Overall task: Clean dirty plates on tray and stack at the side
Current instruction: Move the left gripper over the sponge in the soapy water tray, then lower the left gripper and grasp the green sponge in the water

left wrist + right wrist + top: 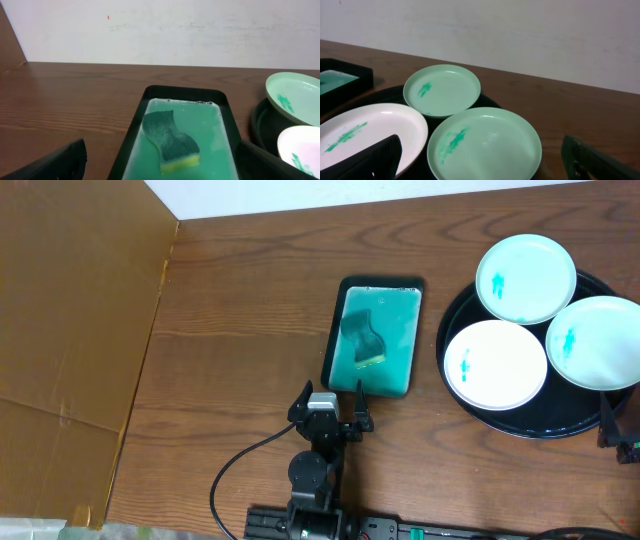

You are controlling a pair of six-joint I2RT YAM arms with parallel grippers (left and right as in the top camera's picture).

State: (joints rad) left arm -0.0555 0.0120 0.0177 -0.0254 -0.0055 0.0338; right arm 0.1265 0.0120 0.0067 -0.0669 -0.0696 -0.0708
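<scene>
Three round plates lie on the black round tray [470, 402] at the right: a rear plate [526, 277], a front-left plate [495, 364] and a right plate [603, 342], each with a teal smear. They also show in the right wrist view: rear [442, 90], left [365, 135], nearest [484, 143]. My left gripper [332, 412] is open and empty, just in front of the teal rectangular tray [405, 340] that holds a green sponge [362, 337]. My right gripper [618, 430] is open and empty at the black tray's front right edge.
A brown cardboard panel [70, 330] covers the table's left side. In the left wrist view the sponge [171, 140] lies in teal water in the rectangular tray [131, 135]. A black cable [235, 470] runs from the left arm's wrist. A white wall stands behind.
</scene>
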